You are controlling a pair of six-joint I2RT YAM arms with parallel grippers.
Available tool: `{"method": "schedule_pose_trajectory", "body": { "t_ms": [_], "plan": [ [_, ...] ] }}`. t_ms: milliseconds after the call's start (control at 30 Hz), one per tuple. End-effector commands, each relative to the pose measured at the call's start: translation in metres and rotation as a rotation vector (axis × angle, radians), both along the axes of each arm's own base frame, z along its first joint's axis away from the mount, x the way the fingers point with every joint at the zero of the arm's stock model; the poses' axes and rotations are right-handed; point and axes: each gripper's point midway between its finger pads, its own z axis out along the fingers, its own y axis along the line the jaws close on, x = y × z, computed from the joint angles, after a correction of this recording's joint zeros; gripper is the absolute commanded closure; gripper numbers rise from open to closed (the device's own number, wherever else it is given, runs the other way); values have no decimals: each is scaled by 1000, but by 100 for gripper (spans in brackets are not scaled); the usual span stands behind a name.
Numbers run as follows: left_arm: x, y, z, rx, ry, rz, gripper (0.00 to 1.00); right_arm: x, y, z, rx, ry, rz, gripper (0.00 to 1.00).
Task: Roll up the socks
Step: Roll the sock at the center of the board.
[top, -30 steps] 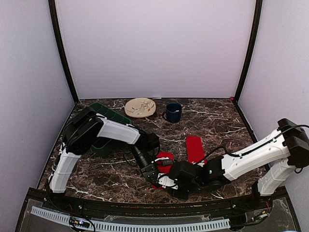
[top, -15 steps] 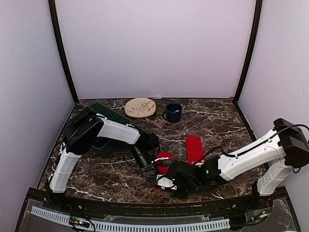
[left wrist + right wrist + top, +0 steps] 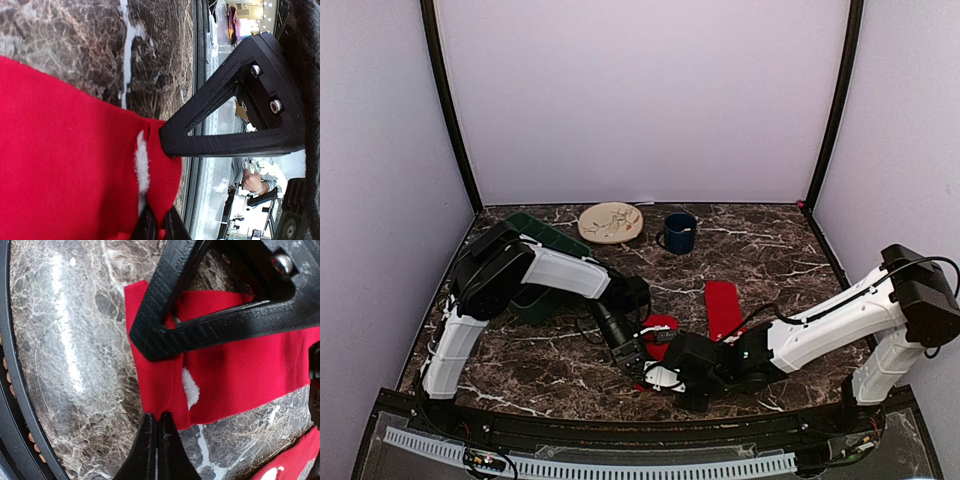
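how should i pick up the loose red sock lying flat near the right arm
Probably by its far short end, coming straight down from above. The loose sock lies flat, running lengthwise toward the back, so only an edge can be pinched. Its near end sits close by the right arm, while the far end looks clear.

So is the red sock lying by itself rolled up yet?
No, flat. The sock lies spread out full length on the marble table, no roll or fold showing.

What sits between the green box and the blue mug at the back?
A round beige plate, between the green box and the mug; the overhead view shows it.
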Motion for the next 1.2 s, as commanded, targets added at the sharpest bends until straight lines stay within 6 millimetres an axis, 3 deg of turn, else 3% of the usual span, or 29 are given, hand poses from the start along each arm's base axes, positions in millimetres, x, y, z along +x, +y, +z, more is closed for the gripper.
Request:
{"method": "schedule_pose_trajectory", "body": {
  "t_ms": [0, 67, 333, 1167],
  "plan": [
    [2, 4, -3, 39, -2, 5, 88, 3, 1, -2, 0, 29, -34, 100],
    [2, 6, -6, 57, -3, 10, 82, 4, 0, -3, -2, 32, -39, 100],
    [5, 10, -4, 55, -26, 34, 74, 11, 1, 2, 28, 53, -69, 100],
    [16, 30, -8, 79, -22, 107, 67, 9, -4, 2, 41, 80, -95, 100]
  ]
}}
